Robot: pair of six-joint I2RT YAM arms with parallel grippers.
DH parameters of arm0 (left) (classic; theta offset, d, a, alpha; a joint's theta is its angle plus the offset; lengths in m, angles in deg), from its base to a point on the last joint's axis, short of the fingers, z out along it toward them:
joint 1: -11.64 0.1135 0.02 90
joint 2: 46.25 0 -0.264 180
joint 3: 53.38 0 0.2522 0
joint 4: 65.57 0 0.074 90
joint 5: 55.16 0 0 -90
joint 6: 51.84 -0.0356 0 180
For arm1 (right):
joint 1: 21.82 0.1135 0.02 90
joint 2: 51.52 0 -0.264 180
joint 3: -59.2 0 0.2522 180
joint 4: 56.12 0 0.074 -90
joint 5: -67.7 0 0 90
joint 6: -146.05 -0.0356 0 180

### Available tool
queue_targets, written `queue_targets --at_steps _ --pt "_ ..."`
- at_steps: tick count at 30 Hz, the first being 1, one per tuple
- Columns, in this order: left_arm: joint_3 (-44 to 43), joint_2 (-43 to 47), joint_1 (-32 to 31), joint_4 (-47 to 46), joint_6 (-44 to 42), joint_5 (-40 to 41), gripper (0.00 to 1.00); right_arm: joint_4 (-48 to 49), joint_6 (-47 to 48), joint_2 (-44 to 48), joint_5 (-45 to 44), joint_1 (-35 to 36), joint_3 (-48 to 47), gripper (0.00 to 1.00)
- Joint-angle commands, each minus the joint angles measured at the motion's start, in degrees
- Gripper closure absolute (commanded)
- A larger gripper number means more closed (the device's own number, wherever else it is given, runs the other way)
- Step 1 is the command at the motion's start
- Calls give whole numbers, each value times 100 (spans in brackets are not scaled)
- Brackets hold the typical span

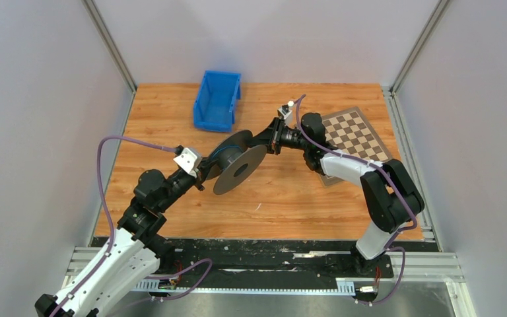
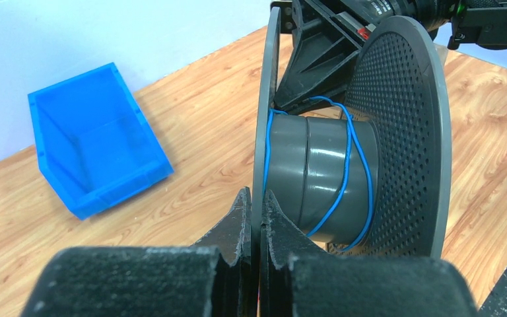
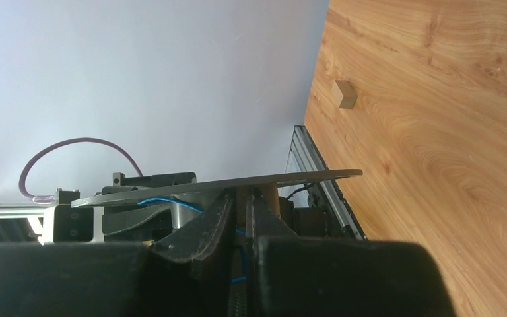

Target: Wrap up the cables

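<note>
1. Your left gripper (image 2: 256, 198) pinches one flange of the spool (image 1: 237, 165), jaws narrow on its edge.
2. The cable (image 2: 345, 165) loops loosely round the spool's hub, its ends hidden.
3. Your right gripper (image 3: 243, 198) has its jaws at a narrow slit with blue wire showing inside. You cannot tell whether it grips.

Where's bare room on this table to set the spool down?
Bare wood lies in front, between the spool and the black rail, and behind, between the blue bin and checkerboard. The left gripper and right gripper crowd the middle.
</note>
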Motion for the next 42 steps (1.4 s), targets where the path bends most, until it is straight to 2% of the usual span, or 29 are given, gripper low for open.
queue_targets --at_steps 1,6,17,32,38,42 --pt "-345 -14 38 -1426 27 398 100 -1 36 83 571 263 -93 89" --pt "-375 -41 36 -1171 121 439 100 71 14 168 551 184 -76 86" --pt "-375 -125 39 -726 174 400 100 -483 465 549 398 -72 -76 76" --pt "-495 -262 36 -458 174 477 100 -803 676 786 337 -238 -30 74" --pt "-523 -302 38 -393 174 489 100 -908 752 815 275 -284 -46 70" --pt "-598 -327 38 -220 251 519 100 -1497 1199 941 -1 -401 -132 64"
